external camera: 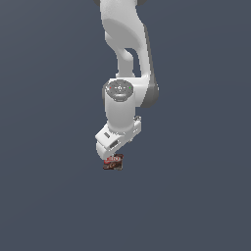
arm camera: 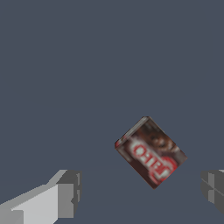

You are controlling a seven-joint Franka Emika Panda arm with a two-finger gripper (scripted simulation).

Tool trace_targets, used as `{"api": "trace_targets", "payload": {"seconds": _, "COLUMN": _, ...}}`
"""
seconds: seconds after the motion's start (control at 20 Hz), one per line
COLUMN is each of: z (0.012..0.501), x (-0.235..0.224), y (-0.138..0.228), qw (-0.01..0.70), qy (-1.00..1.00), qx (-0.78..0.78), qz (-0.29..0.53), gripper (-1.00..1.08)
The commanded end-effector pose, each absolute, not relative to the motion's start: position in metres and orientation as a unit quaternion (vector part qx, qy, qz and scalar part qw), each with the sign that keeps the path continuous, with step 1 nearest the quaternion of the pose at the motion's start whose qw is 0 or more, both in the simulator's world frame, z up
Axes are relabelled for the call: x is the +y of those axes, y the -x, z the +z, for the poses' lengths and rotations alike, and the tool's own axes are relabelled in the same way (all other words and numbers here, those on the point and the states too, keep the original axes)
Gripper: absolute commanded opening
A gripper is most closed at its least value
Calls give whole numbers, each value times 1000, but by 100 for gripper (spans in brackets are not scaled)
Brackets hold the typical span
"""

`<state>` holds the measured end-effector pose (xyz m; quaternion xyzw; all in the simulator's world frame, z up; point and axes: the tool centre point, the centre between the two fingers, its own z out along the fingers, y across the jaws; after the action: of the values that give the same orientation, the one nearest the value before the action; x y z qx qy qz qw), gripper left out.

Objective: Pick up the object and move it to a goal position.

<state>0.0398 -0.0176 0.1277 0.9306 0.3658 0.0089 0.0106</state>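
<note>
Gripper [arm camera: 139, 197] wide open above box [arm camera: 151, 152], not touching.

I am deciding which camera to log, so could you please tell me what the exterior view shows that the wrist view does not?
Only the exterior view shows the white arm reaching down and the gripper body directly above the box.

Only the wrist view shows the open jaws with the box lying between the two fingers, touching neither, and its red-and-white label clearly.

Both show the small dark brown box on the plain grey surface.
</note>
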Motion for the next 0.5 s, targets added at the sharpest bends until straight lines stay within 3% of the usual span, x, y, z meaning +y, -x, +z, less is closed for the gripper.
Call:
{"api": "trace_targets", "payload": {"seconds": 0.0, "z": 122, "x": -21, "y": -42, "qw": 11, "qy": -918, "qx": 397, "qz": 7, "gripper": 100}}
{"api": "trace_targets", "payload": {"seconds": 0.45, "z": 103, "x": -34, "y": -48, "qw": 8, "qy": -865, "qx": 501, "qz": 2, "gripper": 100}}
